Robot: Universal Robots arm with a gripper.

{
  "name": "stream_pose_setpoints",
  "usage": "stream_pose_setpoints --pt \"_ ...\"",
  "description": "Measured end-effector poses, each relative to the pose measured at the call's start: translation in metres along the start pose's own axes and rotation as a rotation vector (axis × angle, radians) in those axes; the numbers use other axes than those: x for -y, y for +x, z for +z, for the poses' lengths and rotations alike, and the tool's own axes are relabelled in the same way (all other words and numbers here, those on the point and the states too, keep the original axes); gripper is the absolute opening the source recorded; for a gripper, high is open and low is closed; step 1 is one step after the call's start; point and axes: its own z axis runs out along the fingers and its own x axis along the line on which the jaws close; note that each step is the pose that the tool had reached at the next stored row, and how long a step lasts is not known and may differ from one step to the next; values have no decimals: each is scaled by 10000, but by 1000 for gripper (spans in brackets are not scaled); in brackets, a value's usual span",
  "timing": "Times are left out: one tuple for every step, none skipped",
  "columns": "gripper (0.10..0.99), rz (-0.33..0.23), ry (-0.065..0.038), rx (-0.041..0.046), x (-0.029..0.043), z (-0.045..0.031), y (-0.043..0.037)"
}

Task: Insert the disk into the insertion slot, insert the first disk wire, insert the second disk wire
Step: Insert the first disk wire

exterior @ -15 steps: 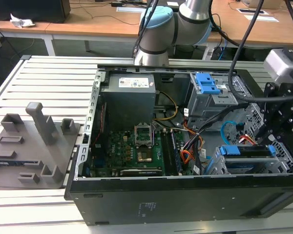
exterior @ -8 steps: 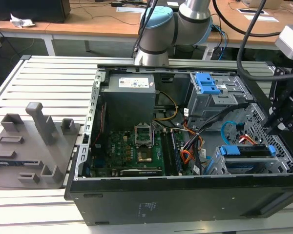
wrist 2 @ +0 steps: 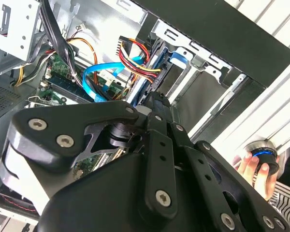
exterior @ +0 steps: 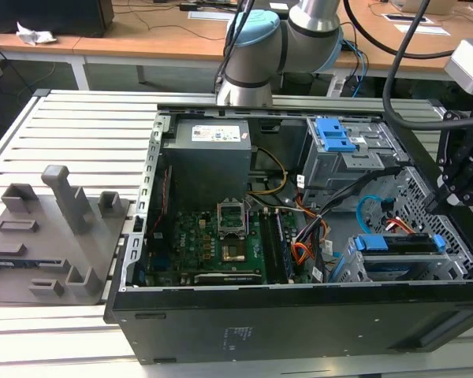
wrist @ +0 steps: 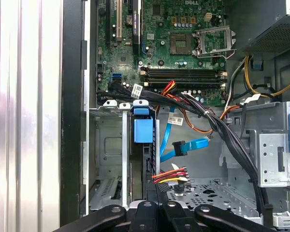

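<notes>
Several black cables — just beside disk

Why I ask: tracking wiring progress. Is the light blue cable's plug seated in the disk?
No, in the first wrist view the second disk wire ends with its plug hanging free, apart from the disk.

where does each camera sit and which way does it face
Exterior view: off the arm, looking down into the open computer case; arm and gripper show.
First wrist view: at the wrist, facing the motherboard; gripper shows.
Second wrist view: at the wrist, looking past the gripper at the light blue cable; a person's hand shows.
Both wrist views share that cable.
</notes>
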Motion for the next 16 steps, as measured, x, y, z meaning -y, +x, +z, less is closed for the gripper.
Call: stream_pose_setpoints --pt "106 0 0 0 0 0 0" --pt "106 0 0 1 0 0 0" --pt "106 0 0 0 0 -1 0" --pt "106 0 1 1 0 -1 0" --pt "106 1 0 1 0 -1 0" --pt "106 0 0 0 0 -1 0" --pt "106 1 1 -3 -8 -3 0" --pt "106 0 0 -3 -16 -2 0" --pt "106 0 0 -1 -25 0 0" --pt "106 1 0 0 -36 1 1" --pt "106 0 0 0 -45 1 1" --pt "106 0 0 0 -64 3 1" --pt "106 0 0 1 -95 6 2" --pt "106 1 1 -1 -115 9 -2" --pt "106 1 0 1 -126 12 -10" --pt "106 1 0 -2 -137 13 -22"
